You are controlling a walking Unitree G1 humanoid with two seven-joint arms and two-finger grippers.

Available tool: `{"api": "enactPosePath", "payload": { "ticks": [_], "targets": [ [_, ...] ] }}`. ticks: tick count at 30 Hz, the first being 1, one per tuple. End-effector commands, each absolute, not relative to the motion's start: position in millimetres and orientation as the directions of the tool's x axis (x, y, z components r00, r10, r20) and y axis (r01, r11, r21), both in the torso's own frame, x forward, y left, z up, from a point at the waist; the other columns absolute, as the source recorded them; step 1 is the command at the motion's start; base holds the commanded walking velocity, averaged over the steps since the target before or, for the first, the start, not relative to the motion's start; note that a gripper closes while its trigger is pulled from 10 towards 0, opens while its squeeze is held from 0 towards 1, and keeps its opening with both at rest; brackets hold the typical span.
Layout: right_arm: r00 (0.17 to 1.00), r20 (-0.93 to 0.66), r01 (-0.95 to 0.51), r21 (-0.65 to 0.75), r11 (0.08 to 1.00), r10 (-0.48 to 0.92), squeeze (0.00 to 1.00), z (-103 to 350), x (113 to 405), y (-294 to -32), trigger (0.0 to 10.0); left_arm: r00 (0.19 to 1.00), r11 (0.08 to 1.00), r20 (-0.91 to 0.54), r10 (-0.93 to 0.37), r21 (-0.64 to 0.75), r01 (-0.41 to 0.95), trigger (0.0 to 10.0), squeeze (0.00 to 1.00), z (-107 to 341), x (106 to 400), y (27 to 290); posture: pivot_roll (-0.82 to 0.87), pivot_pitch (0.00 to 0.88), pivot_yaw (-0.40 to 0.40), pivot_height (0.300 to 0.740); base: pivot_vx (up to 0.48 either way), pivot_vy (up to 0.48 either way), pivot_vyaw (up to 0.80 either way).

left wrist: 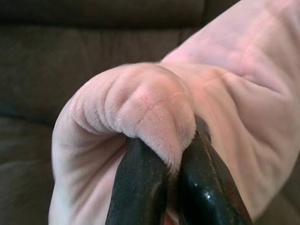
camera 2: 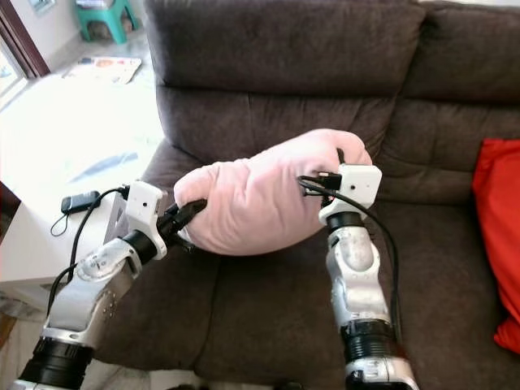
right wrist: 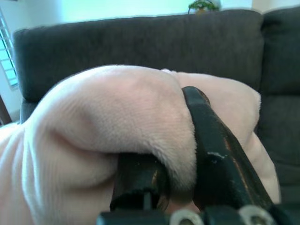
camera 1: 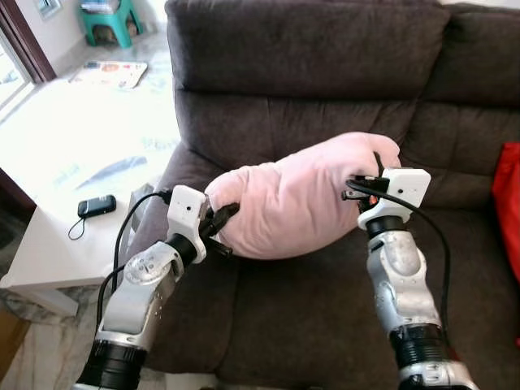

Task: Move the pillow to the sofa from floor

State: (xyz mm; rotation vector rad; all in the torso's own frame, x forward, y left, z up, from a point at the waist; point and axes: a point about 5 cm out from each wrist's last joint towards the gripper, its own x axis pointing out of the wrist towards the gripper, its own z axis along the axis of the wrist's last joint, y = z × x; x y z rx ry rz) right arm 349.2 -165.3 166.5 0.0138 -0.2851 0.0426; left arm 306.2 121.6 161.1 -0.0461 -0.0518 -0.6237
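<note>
- Fingers point(left wrist: 140, 187) of the left gripper point(camera 1: 221, 218) are pinched on a bunched corner of the pink pillow point(camera 1: 301, 195); the right gripper point(camera 1: 366, 188) likewise clamps a fold at the pillow's other end.
- Both silver arms reach forward and up, forearms raised, carrying the pillow between them above the seat of the dark sofa point(camera 1: 325, 73), its underside close to the cushion.
- Judged step: carry finished, placement pending. The next move calls for lowering onto the seat, then parting both grips.
- Beyond, a white table point(camera 1: 49, 244) with a phone point(camera 1: 96, 205).
</note>
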Motion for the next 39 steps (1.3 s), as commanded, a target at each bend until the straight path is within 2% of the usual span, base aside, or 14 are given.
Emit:
{"api": "enactPosePath", "payload": {
  "ticks": [1, 4, 10, 13, 18, 21, 24, 39],
  "targets": [
    [0.939, 0.33, -0.094, -0.025, 0.995, 0.097, 0.0, 184.6, 357.5, -149.9, 10.0, 0.73, 0.735, 0.141, -0.669, -0.025, 0.678, 10.0, 0.0, 182.1, 302.5, 102.0, 0.1, 0.108, -0.009, 0.74, 0.0, 0.0, 0.0],
    [0.94, 0.328, -0.082, -0.039, 0.996, 0.09, 0.0, 193.2, 368.1, -151.1, 10.0, 0.719, 0.72, 0.167, -0.675, -0.066, 0.691, 10.0, 0.0, 188.8, 302.6, 99.5, 0.1, 0.107, -0.01, 0.74, 0.0, 0.0, 0.0],
    [0.942, 0.259, -0.19, -0.109, 0.976, 0.213, 0.0, 202.2, 387.9, -129.7, 10.0, 0.652, 0.65, 0.146, -0.744, -0.072, 0.757, 10.0, 0.0, 193.5, 292.4, 90.8, 0.11, 0.107, -0.02, 0.74, 0.0, 0.0, 0.0],
    [0.916, 0.211, -0.319, -0.135, 0.938, 0.342, 0.0, 200.7, 389.8, -108.4, 10.0, 0.614, 0.61, 0.114, -0.781, -0.072, 0.789, 10.0, 0.0, 189.8, 286.0, 88.0, 0.12, 0.108, -0.024, 0.74, 0.0, 0.0, 0.0],
    [0.823, 0.125, -0.521, -0.223, 0.824, 0.555, 0.0, 196.4, 386.6, -70.1, 10.0, 0.567, 0.559, 0.066, -0.821, -0.107, 0.822, 10.0, 0.0, 182.3, 277.7, 84.2, 0.12, 0.112, -0.032, 0.74, 0.0, 0.0, 0.0],
    [0.807, 0.085, -0.549, -0.254, 0.796, 0.584, 0.0, 196.2, 388.3, -58.9, 10.0, 0.516, 0.512, 0.009, -0.856, -0.115, 0.851, 10.0, 0.0, 173.3, 269.2, 80.0, 0.12, 0.114, -0.033, 0.74, 0.0, 0.0, 0.0],
    [0.807, 0.072, -0.553, -0.256, 0.793, 0.586, 0.0, 197.9, 390.1, -56.8, 10.0, 0.506, 0.503, -0.001, -0.862, -0.124, 0.855, 10.0, 0.0, 170.7, 267.2, 78.8, 0.12, 0.115, -0.035, 0.74, 0.0, 0.0, 0.0],
    [0.781, 0.002, -0.6, -0.278, 0.751, 0.624, 0.0, 196.0, 392.6, -47.7, 10.0, 0.503, 0.5, -0.016, -0.864, -0.132, 0.856, 10.0, 0.0, 169.7, 265.1, 79.2, 0.12, 0.112, -0.041, 0.74, 0.0, 0.0, 0.0]
  ]
}}
